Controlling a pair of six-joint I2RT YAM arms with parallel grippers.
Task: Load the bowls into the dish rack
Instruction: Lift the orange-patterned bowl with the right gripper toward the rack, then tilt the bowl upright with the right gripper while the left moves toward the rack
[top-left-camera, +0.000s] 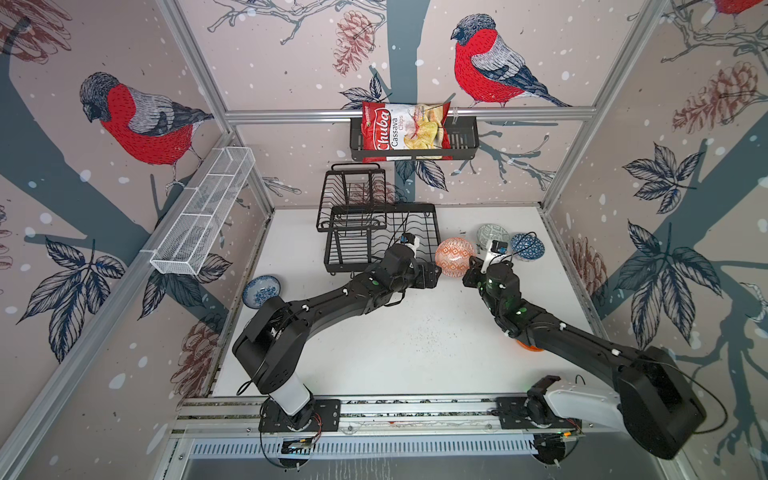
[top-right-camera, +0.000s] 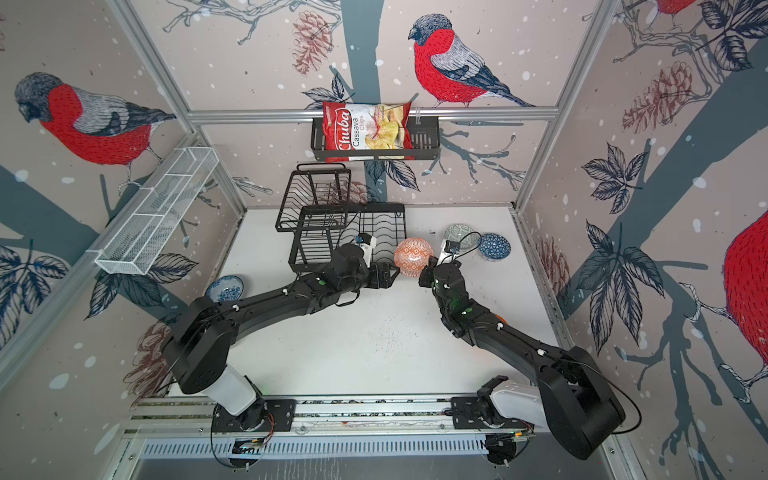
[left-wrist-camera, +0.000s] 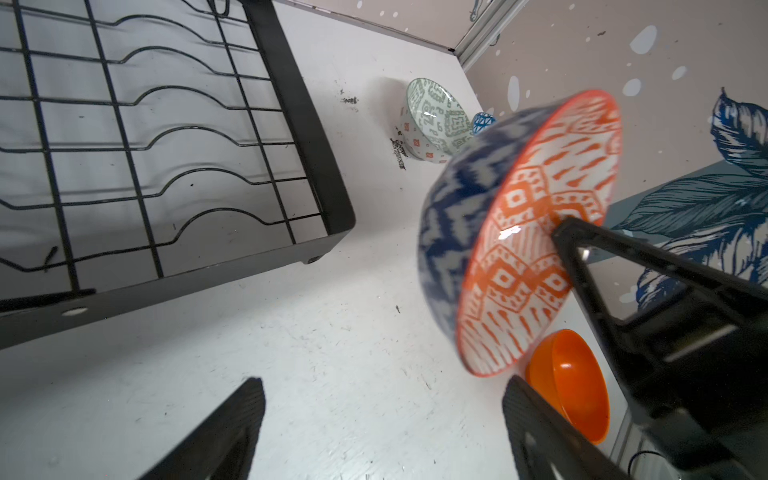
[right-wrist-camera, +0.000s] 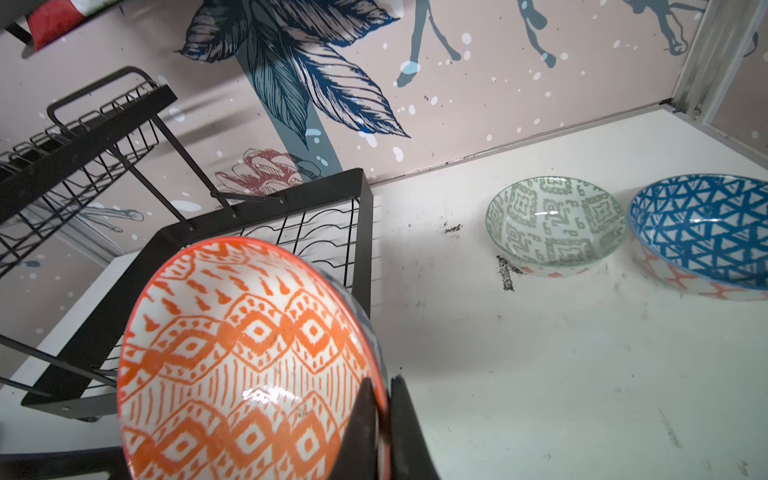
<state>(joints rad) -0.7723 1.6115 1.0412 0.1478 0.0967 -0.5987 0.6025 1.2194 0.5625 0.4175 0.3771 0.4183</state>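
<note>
- The right gripper (right-wrist-camera: 383, 384) pinched the rim of the orange-patterned bowl (right-wrist-camera: 249, 353) and held it tilted above the white tabletop (top-left-camera: 395, 353).
- The left gripper (left-wrist-camera: 384, 384) faced it with fingers spread and nothing between them; the bowl hung just past its fingertips.
- The dish rack (left-wrist-camera: 307, 124) stood near the held bowl, its corner apart from it.
- Bare tabletop lay between the 2 arms.
- A black wall basket (top-left-camera: 465, 141), well beyond both grippers, held 1 chips bag (top-left-camera: 405, 131).
- 5 bowls showed, all outside the rack:
  - 1 was held.
  - The grey-green bowl (right-wrist-camera: 557, 224) and blue triangle bowl (right-wrist-camera: 702, 228) sat side by side beyond the right gripper.
  - The plain orange bowl (left-wrist-camera: 569, 382) sat under the right arm.
  - The blue floral bowl (top-left-camera: 262, 291) sat beside the left arm.
</note>
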